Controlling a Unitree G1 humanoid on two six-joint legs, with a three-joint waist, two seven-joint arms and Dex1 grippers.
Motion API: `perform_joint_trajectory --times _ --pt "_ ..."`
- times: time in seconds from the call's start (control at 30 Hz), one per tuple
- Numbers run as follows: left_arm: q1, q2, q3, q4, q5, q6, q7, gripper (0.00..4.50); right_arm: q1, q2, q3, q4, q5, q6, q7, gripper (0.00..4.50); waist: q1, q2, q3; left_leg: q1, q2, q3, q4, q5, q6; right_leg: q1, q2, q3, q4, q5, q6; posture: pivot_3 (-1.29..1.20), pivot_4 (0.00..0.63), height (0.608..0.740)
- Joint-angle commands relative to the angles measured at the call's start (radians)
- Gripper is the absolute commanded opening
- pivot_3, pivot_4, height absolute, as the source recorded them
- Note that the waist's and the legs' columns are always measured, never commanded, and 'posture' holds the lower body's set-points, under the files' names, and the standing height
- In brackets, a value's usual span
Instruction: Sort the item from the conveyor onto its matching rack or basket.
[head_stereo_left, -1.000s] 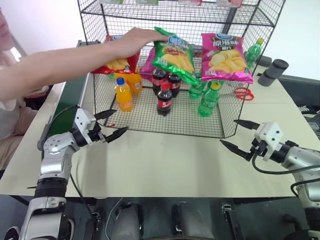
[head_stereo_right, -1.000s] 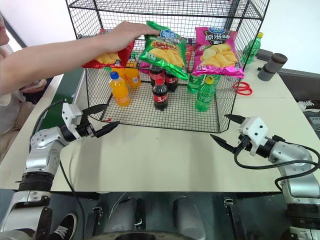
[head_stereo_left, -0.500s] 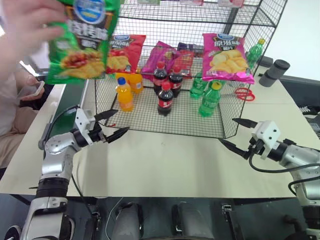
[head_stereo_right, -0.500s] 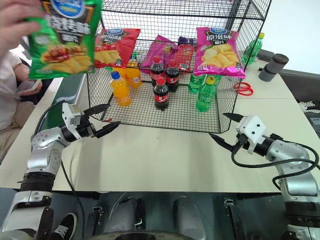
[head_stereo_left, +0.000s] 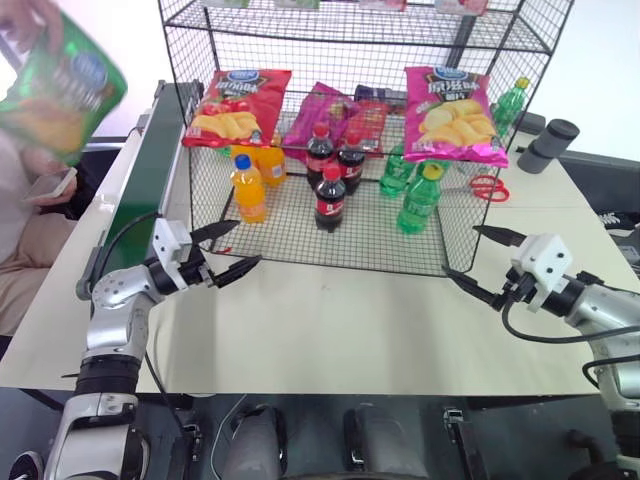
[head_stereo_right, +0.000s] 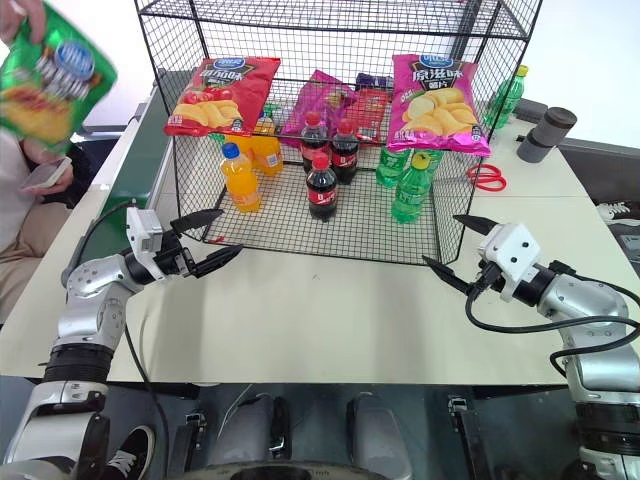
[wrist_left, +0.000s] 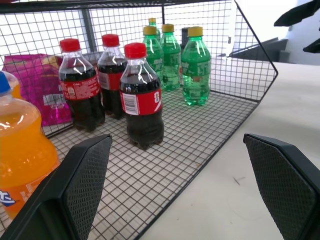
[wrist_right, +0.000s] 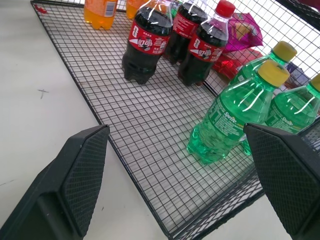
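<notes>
A person's hand (head_stereo_right: 20, 14) holds the item, a glossy green crisps bag (head_stereo_left: 55, 92), in the air at the far left, above the conveyor side. The conveyor (head_stereo_left: 148, 172) is a dark green belt running along the table's left edge. The rack (head_stereo_left: 352, 40), a tall black wire-grid unit, stands at the table's back. My left gripper (head_stereo_left: 246, 242) is open and empty, level at the rack's front left corner. My right gripper (head_stereo_left: 461, 251) is open and empty at the front right corner. Both wrist views look between open fingers (wrist_left: 80, 185) (wrist_right: 80, 175) at bottles on the bottom tier.
On the rack hang a red bag and a pink bag (head_stereo_left: 450, 112); a magenta bag lies on the bottom tier. Cola bottles (head_stereo_left: 329, 200), an orange soda (head_stereo_left: 247, 188) and green bottles (head_stereo_left: 418, 198) stand below. Red scissors (head_stereo_left: 486, 186) and a dark cylinder (head_stereo_left: 548, 142) lie at the right. A person sits at the left.
The person's hand has lifted the green bag off the rack front and carried it up and away to the far left. My right gripper has risen slightly; the left has stayed.
</notes>
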Motion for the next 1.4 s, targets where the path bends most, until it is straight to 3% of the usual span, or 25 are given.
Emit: perform_joint_trajectory --times 0.03,0.73,1.4 --pt "-0.015 0.015 0.008 0.001 0.006 -0.027 -0.007 4.50 -0.048 0.000 -0.027 0.013 -0.018 -0.051 -0.036 4.47 0.001 0.000 0.000 0.000 0.000 0.000 0.000 0.000 0.000 0.000 0.000 0.000 0.000 0.000 0.000 0.00 0.150 0.740" --pt "0.047 0.044 0.034 -0.056 -0.016 -0.014 0.022 4.50 -0.099 0.009 0.061 0.072 0.012 -0.055 0.051 4.47 0.002 0.000 0.000 0.000 0.000 0.000 0.000 0.000 0.000 0.000 0.000 0.000 0.000 0.000 0.000 0.00 0.150 0.740" --pt "0.079 0.035 0.018 -0.092 -0.012 -0.018 0.049 4.50 -0.100 0.001 0.064 0.085 0.003 -0.078 0.071 4.47 0.002 0.000 0.000 0.000 0.000 0.000 0.000 0.000 0.000 0.000 0.000 0.000 0.000 0.000 0.000 0.00 0.150 0.740"
